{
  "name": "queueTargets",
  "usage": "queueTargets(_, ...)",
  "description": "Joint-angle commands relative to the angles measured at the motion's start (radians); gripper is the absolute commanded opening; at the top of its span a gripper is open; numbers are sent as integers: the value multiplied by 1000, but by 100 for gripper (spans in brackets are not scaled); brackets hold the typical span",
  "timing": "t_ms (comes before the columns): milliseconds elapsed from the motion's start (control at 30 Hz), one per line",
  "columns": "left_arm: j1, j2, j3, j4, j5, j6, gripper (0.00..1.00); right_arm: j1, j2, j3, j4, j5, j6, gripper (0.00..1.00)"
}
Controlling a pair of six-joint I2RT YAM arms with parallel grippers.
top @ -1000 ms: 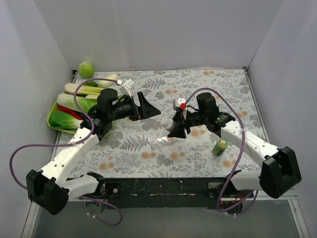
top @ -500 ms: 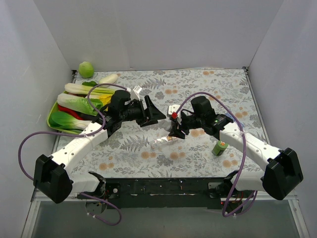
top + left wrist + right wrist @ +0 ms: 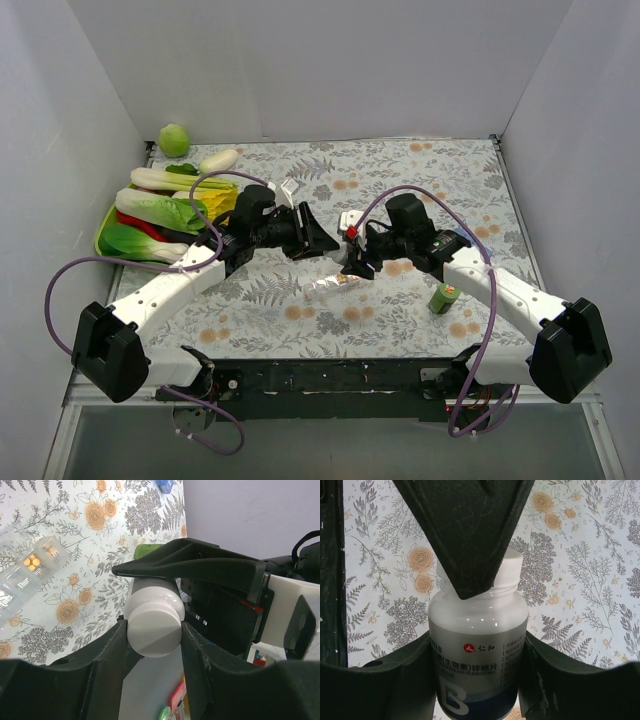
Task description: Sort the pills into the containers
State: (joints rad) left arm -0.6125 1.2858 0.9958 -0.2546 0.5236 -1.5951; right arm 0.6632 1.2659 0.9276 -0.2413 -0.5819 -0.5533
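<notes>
A table (image 3: 400, 170) with a grey floral top fills the middle, boxed in by a plain white back wall (image 3: 320, 60) at 12 o'clock, a left wall (image 3: 50, 150) at 9 o'clock and a right wall (image 3: 590, 130) at 3 o'clock. A black rail (image 3: 330, 378) runs along the table's edge at 6 o'clock. The light is soft and even.

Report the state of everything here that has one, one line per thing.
white pill bottle: capped, gripped by both tools
right tool: shut on the bottle's body
left tool: shut on the bottle's cap
clear pill-box strip: lying flat, orange pills inside; lids unclear
green bottle: upright, untouched
</notes>
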Motion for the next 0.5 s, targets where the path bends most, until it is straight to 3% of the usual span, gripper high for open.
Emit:
queueTargets(0, -4, -5, 14, 11, 41, 41, 24, 6, 3, 54, 31, -58, 32, 1)
queueTargets(133, -6, -9, 6, 52, 126, 148, 13, -8, 21, 57, 33, -156, 93, 1)
queueTargets(233, -4, -22, -19, 101, 196, 285, 8, -40, 52, 48, 56, -318, 200, 1)
queueTargets(333, -4, -48, -48, 144, 311, 452, 6, -82, 87, 16, 184, -527, 386, 1)
queueTargets(400, -4, -71, -86, 173, 375, 559, 7, -93, 107, -38, 371, -656, 508, 1)
queueTargets(467, -1, -79, -98, 202, 409, 619, 7, -96, 115, -128, 552, -740, 770, 1)
